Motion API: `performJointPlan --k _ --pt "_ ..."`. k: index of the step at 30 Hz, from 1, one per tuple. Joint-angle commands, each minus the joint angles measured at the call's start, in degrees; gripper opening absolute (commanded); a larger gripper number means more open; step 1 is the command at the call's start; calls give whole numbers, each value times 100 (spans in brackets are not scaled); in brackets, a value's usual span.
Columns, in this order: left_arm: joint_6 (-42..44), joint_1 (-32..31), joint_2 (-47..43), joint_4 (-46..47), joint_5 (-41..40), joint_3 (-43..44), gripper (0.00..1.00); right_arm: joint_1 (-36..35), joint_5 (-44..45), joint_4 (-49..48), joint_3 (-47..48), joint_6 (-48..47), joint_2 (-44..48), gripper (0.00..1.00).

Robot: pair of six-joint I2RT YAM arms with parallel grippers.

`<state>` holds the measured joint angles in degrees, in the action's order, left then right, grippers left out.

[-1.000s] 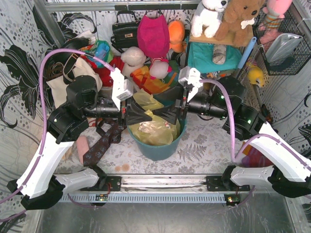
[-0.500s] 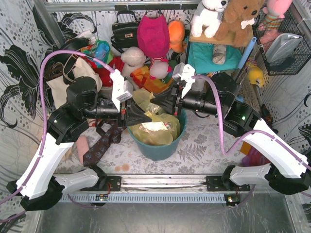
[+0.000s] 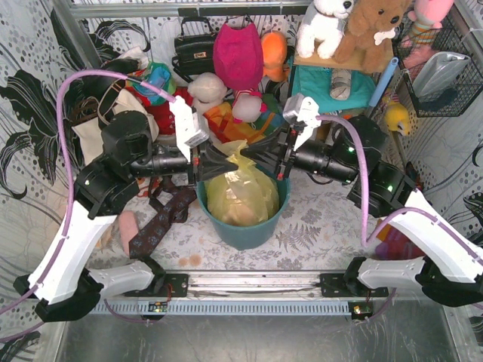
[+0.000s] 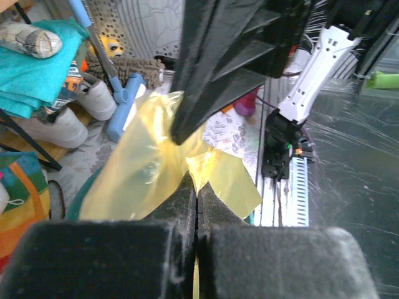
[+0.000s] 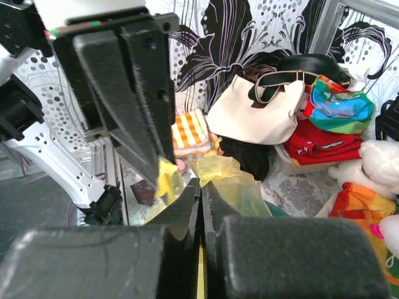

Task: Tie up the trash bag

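The yellow trash bag sits in the teal bucket, its plastic pulled up into a dome over the contents. Both grippers meet above the bucket's far rim, tip to tip. My left gripper is shut on one flap of the bag's top, with yellow film pinched between its jaws. From the opposite side, my right gripper is shut on another flap, and film runs down between its jaws. The bag's mouth is hidden between the fingers.
A cream tote bag and red cloth lie at the back left. Plush toys and a black handbag crowd the back wall. A dark tie lies left of the bucket. A wire basket hangs at the right.
The right gripper went from open to shut on the bag's top. Both grippers rose slightly, and the bag went from open, showing its contents, to drawn up closed over the bucket.
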<state>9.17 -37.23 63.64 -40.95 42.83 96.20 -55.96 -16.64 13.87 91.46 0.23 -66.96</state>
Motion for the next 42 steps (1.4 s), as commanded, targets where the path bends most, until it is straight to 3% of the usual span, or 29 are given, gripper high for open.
performJointPlan --k 1,15,31,37,42 --pt "299 -3 173 340 -390 151 0 -9 -5 -318 -111 282 260 0" --pt "432 -3 363 753 -84 -68 0 -10 155 -453 -230 581 254 0" --pt "5 -3 -220 934 -1260 -992 0 -11 1233 -636 -1177 1107 714 0" --pt "-79 -2 -513 1229 -1354 -1152 0 -9 1660 -597 -1332 1383 816 0" --pt "-92 -3 -659 1578 -1220 -1093 0 -8 1484 -662 -1238 1529 818 0"
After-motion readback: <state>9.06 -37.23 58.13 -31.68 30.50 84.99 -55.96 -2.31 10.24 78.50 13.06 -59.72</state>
